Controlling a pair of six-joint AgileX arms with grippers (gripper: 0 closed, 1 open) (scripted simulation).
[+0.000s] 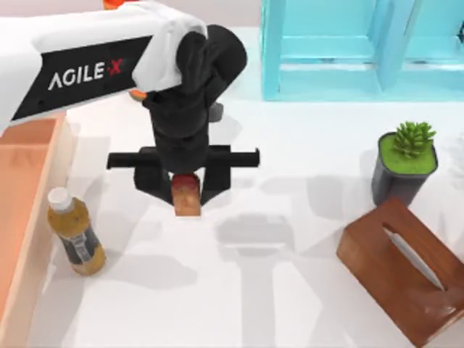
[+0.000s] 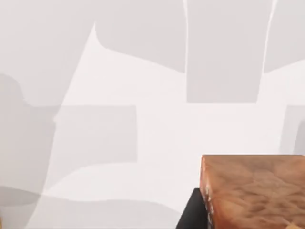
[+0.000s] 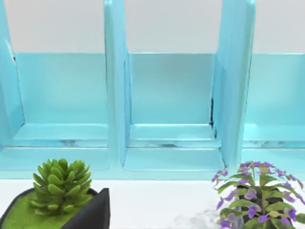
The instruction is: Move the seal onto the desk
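Centrally, left gripper (image 1: 187,190) over the desk (image 1: 290,217) — 2 fingers pinched tight on the seal (image 1: 186,194).

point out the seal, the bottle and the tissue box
seal (image 1: 188,199), top view, tan wooden body below the left tool
bottle (image 1: 77,235), top view, amber body
tissue box (image 1: 404,275), top view, brown wooden lid

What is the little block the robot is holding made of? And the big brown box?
The seal in the left gripper looks like tan wood with visible grain, topped with something dark red. The tissue box looks like darker, smooth polished wood, since it shines a little.
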